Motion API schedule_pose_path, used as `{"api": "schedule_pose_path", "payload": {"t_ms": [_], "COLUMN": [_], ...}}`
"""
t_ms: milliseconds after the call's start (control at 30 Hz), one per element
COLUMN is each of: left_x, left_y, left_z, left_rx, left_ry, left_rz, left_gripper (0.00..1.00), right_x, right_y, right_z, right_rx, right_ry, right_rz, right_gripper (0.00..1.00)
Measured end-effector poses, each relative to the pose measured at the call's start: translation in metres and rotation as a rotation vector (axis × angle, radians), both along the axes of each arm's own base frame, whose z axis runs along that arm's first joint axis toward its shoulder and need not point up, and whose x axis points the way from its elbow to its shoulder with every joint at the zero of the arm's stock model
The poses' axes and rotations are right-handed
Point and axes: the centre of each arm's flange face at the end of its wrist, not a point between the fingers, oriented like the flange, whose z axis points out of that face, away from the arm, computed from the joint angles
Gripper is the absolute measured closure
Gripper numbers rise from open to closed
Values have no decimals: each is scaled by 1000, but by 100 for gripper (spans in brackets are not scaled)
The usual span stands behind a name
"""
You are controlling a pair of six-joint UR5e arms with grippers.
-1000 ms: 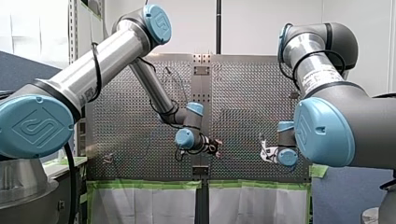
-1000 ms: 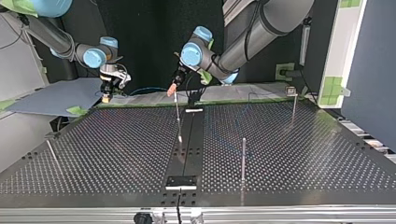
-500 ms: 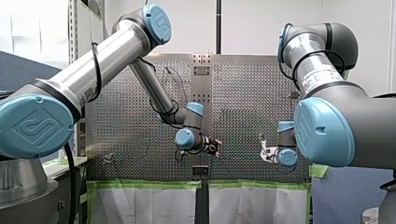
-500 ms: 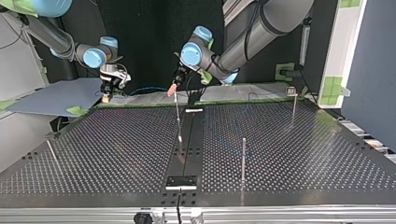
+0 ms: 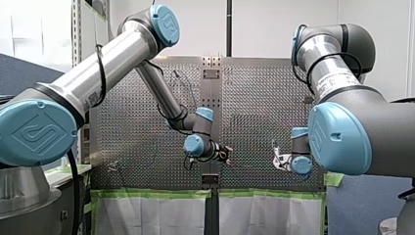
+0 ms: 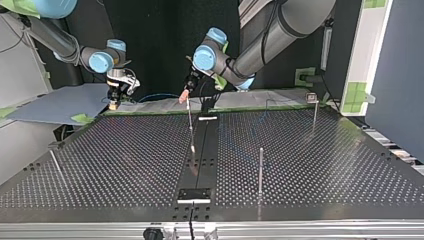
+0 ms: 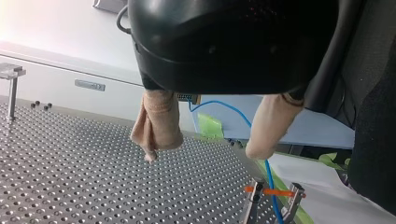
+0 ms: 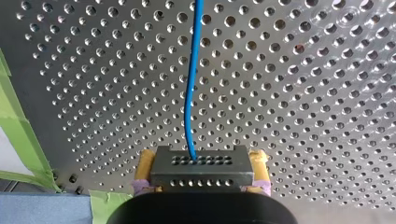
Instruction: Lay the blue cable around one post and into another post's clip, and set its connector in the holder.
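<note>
**Perforated table (image 6: 325, 165): both grippers at the top view's far, taped edge**

Right gripper (image 8: 201, 163) clamps the black connector (image 8: 201, 176) between yellow pads. The blue cable (image 8: 189, 107) runs ahead over the holes, with green tape (image 8: 18, 135) marking the edge beside it. Left gripper (image 7: 203, 154) hangs unclenched (beige pads apart) just above the table. Thin posts (image 6: 260, 170) stand well apart mid-table.

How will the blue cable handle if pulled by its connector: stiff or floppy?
Likely floppy: the blue cable is thin and bows gently ahead of the connector; the left wrist view shows it in a loose arc. Probably light, so it should trail rather than resist.
</note>
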Motion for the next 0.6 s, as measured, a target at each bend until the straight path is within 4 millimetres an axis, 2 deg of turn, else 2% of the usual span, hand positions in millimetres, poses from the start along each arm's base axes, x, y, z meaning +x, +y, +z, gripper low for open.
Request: {"api": "schedule_pose_path", "payload": {"t_ms": [400, 600], "left_x": [3, -1], "left_y": [6, 9], "left_z": [0, 17], "left_rx": [13, 41], "left_ry": [12, 9], "left_rz": [34, 64], "left_gripper": [2, 2], "right_x": [-1, -1], "right_y": [0, 0], "right_z": [0, 0], "right_rx": [1, 2], "right_ry": [0, -1], "right_rz": [-1, -1], "right_gripper": [100, 100]}}
